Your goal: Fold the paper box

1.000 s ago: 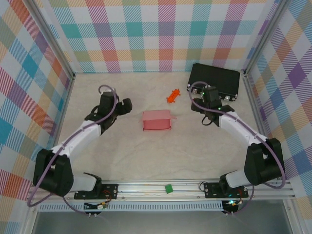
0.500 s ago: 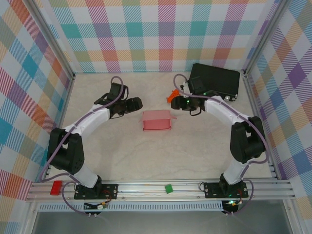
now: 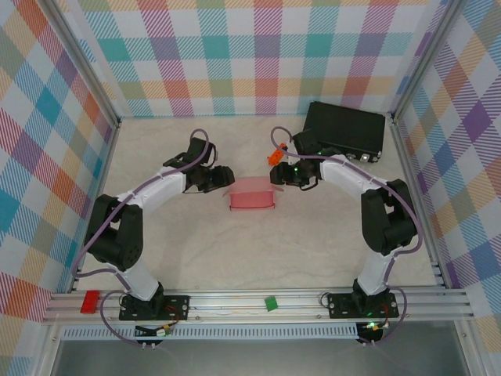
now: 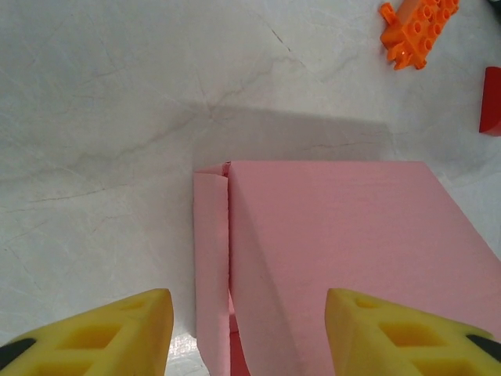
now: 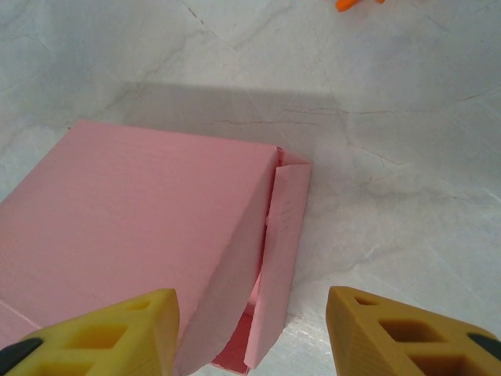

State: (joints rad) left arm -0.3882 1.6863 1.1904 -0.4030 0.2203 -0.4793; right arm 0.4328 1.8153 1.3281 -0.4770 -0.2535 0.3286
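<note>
Overhead view: the paper box, pale pink card, lies near the middle of the desk, top panel standing open; the left pincer sits just beside its left end and the right pincer just beside its right end. An orange toy lies just behind the right pincer; a black case stands at the far right, well apart from the box; a small red block and a small green piece rest on the front rail.

Left wrist view: the left pincer stands fairly wide and holds nothing; one of its yellow fingertips is over bare desk, the other over the top panel; the side flap of the box lies between them, sticking out from the end; the orange toy shows at the upper right.

Right wrist view: the right pincer is likewise fairly wide and holds nothing; its fingertips straddle the box's other end; here the flap leans slightly away from the body, a darker gap showing beneath it.
</note>
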